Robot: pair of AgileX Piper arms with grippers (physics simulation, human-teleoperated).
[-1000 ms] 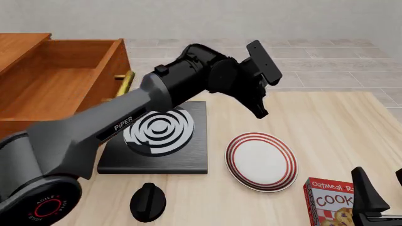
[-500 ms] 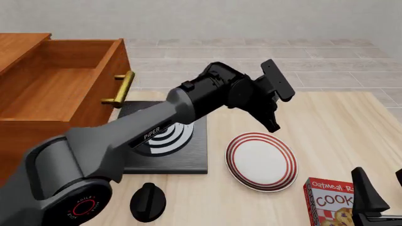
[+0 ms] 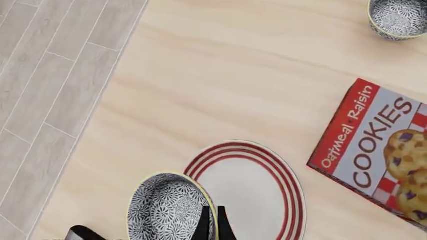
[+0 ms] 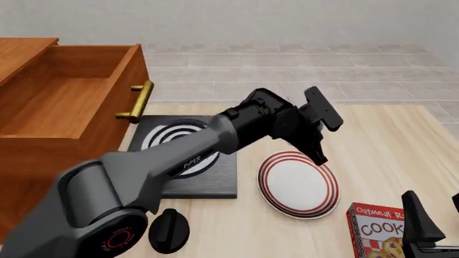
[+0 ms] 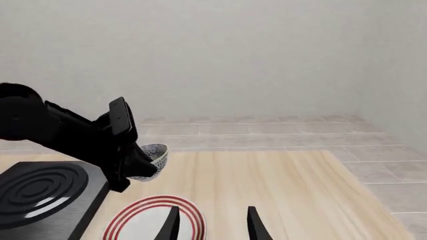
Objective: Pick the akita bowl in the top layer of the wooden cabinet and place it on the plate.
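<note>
The akita bowl (image 3: 167, 210), white with dense dark-blue speckles, hangs by its rim in my left gripper (image 3: 212, 222), which is shut on it. In the right wrist view the bowl (image 5: 152, 157) floats above the table just beyond the plate (image 5: 143, 220). From the front, the left gripper (image 4: 317, 155) is over the far edge of the red-ringed plate (image 4: 298, 184) and its wrist hides the bowl. The wooden cabinet (image 4: 64, 102) stands at the left with its top drawer pulled out and nothing in it. My right gripper (image 5: 213, 227) is open, low at the near right.
A black stove (image 4: 179, 161) with white rings lies left of the plate, a black knob (image 4: 169, 230) in front of it. A cookie box (image 4: 380, 234) sits near my right gripper (image 4: 436, 215). Another speckled bowl (image 3: 399, 17) stands on the table past the box.
My left arm has swung right and down with the bowl, from beyond the plate to the plate's far edge. The right arm has not moved.
</note>
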